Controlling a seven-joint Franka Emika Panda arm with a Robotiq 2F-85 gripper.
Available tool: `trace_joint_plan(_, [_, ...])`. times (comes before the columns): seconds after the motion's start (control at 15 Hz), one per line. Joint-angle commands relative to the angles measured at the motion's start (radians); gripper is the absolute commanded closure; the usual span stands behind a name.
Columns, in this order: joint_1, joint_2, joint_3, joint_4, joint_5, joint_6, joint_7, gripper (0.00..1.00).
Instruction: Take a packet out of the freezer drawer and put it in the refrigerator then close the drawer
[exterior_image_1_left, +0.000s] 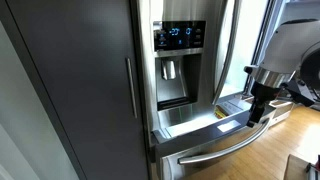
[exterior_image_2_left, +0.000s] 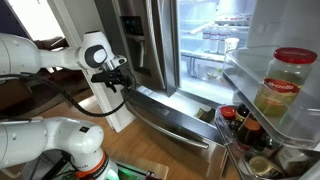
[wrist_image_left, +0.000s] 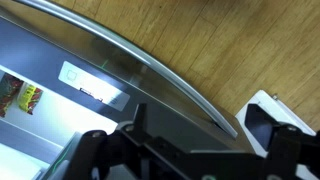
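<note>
Gripper (wrist_image_left: 190, 160) spread wide and empty, hanging over the front edge of the freezer drawer (exterior_image_2_left: 170, 120), pulled out under the refrigerator (exterior_image_1_left: 180, 60); a packet (wrist_image_left: 20, 97) lies inside; jar-laden door shelf (exterior_image_2_left: 240, 75) stands open alongside

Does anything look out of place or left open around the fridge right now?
Nothing looks spilled or damaged. The freezer drawer stands pulled out, and one door of the refrigerator is swung wide, its jars on show. The open pincer hangs above the drawer's front.

Both exterior views on the freezer drawer (exterior_image_1_left: 205, 143); wrist view above.
</note>
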Motion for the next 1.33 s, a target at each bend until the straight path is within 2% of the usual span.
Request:
trace_joint_plan(0.0, [0.006,0.001,-0.005,-0.01,-0.005,-0.004,0.004,0.0])
trace_joint_plan(0.27, [0.006,0.012,-0.005,-0.031,-0.005,-0.004,0.004,0.0])
trace_joint_plan(0.33, [-0.019,0.041,0.004,-0.031,-0.022,-0.003,0.034,0.0])
trace_joint_plan(0.4, [-0.073,0.089,0.023,-0.029,-0.053,0.024,0.107,0.0])
trace_joint_plan(0.6, [-0.178,0.196,-0.012,-0.023,-0.135,0.167,0.184,0.0])
trace_joint_plan(0.87, [-0.315,0.339,-0.016,-0.02,-0.213,0.299,0.339,0.0])
trace_joint_plan(1.0, [-0.357,0.415,-0.021,-0.017,-0.222,0.325,0.419,0.0])
trace_joint_plan(1.27, [-0.374,0.524,-0.063,-0.015,-0.163,0.314,0.528,0.0])
